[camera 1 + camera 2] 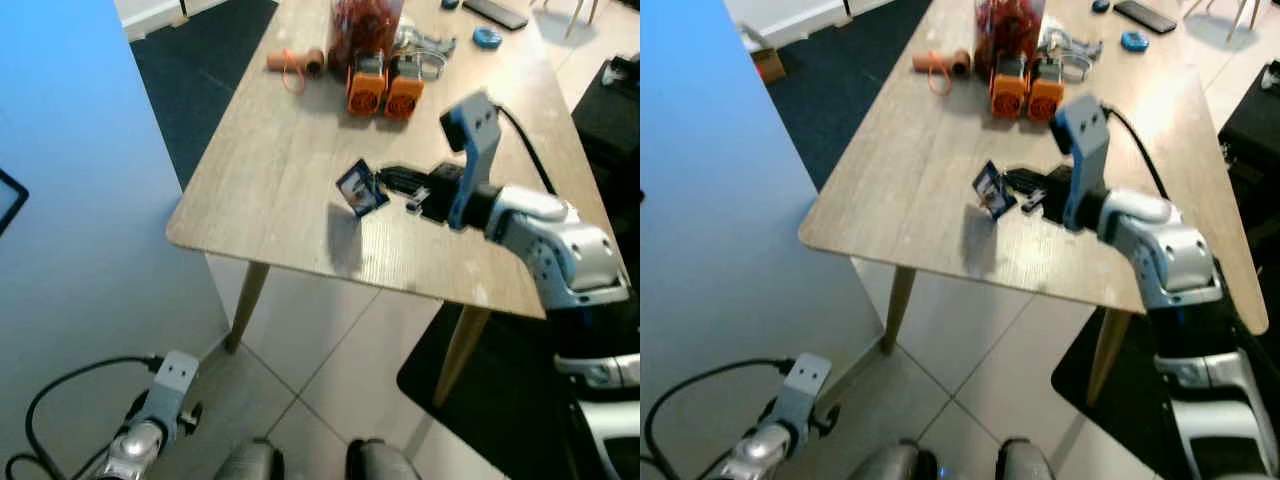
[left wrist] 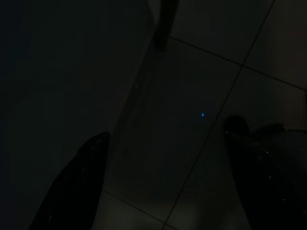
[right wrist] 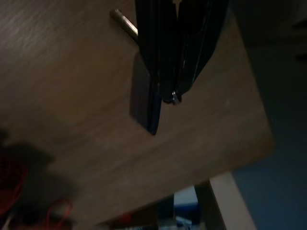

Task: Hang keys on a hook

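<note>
Across the middle of the frame runs the wooden tabletop (image 1: 270, 190). Above it, right of centre, the right tool (image 1: 392, 184) pinches the keys (image 1: 361, 188), lifted clear of the wood, their blue tag tilted with its long axis upright. At lower left, the left tool (image 2: 163, 167) hangs spread above floor tiles.

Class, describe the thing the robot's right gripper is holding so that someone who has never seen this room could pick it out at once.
Start at the long wooden table and follow the silver arm reaching over its near end to the right gripper. Its black fingers are shut on the keys, whose small blue tag hangs just above the tabletop. Unlike the two orange-capped items farther back, it is blue, flat and off the surface.
</note>
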Available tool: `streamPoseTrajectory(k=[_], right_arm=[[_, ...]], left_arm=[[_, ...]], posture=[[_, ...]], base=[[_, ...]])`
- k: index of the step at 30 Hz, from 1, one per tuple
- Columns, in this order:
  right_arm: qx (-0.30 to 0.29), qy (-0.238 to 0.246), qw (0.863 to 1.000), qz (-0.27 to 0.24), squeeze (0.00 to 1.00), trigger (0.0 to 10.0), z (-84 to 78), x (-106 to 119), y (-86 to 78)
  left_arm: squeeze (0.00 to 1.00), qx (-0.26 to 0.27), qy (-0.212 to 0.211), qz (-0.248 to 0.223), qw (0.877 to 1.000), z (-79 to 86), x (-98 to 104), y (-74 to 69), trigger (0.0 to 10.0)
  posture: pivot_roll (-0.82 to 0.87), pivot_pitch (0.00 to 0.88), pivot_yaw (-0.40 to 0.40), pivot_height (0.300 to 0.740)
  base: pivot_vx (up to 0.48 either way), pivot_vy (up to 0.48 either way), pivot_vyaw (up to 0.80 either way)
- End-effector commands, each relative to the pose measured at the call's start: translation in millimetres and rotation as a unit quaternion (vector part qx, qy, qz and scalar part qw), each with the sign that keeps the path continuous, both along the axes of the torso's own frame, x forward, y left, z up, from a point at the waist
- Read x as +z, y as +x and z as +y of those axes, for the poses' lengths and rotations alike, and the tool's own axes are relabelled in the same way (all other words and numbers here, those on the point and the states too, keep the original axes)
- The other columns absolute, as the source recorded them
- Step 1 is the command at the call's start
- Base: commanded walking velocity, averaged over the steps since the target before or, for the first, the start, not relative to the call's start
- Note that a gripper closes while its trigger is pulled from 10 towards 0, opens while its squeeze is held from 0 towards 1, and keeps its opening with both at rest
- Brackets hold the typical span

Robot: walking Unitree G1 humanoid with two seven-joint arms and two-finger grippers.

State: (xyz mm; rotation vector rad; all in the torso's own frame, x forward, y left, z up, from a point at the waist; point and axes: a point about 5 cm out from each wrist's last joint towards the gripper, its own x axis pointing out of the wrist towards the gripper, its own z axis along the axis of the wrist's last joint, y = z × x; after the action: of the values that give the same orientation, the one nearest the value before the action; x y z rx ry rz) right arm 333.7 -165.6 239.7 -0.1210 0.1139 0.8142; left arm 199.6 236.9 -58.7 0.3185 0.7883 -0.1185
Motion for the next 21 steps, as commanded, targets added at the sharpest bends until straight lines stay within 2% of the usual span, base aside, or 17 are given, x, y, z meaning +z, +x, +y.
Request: streamPoseTrajectory(k=[1,6,7,14,17,19,21], right_arm=[[0.026,-0.027,0.999,0.027,0.00,10.0,-2.0,-6.4,-9.8],[0.058,-0.073,0.995,0.046,0.00,10.0,-7.2,-12.2,-21.5],[0.074,-0.094,0.991,0.058,0.00,10.0,-10.7,-16.0,-28.8],[0.077,-0.129,0.985,0.088,0.00,10.0,-22.0,-23.4,-39.1],[0.038,-0.148,0.983,0.099,0.00,10.0,-35.8,-26.7,-36.3],[-0.009,-0.151,0.985,0.086,0.00,10.0,-44.2,-24.9,-27.6],[-0.095,-0.139,0.985,0.045,0.00,10.0,-55.0,-17.4,-9.8]], left_arm=[[0.23,0.004,-0.003,0.018,1.000,2.4,-5.0,-9.5,10.0],[0.24,0.002,-0.004,0.017,1.000,1.3,-5.5,-10.1,10.0],[0.23,0.001,-0.005,0.017,1.000,1.1,-5.7,-10.5,10.0],[0.23,0.000,-0.006,0.016,1.000,-0.2,-5.7,-10.2,10.0],[0.22,-0.001,-0.007,0.015,1.000,-1.8,-5.7,-9.5,10.0],[0.22,-0.002,-0.007,0.015,1.000,-2.5,-5.6,-8.8,10.0],[0.23,-0.002,-0.007,0.013,1.000,-2.8,-5.1,-7.8,10.0]], posture=[[0.06,0.154,-0.029,0.740],[0.06,0.153,-0.027,0.740],[0.06,0.154,-0.027,0.740],[0.06,0.163,-0.024,0.740],[0.06,0.167,-0.022,0.740],[0.06,0.167,-0.022,0.740],[0.06,0.169,-0.022,0.740]], base=[[0.000,0.000,0.00],[0.000,0.000,0.00],[0.000,0.000,0.00],[0.000,0.000,0.00],[0.000,0.000,0.00],[0.000,0.000,0.00],[0.000,0.000,0.00]])
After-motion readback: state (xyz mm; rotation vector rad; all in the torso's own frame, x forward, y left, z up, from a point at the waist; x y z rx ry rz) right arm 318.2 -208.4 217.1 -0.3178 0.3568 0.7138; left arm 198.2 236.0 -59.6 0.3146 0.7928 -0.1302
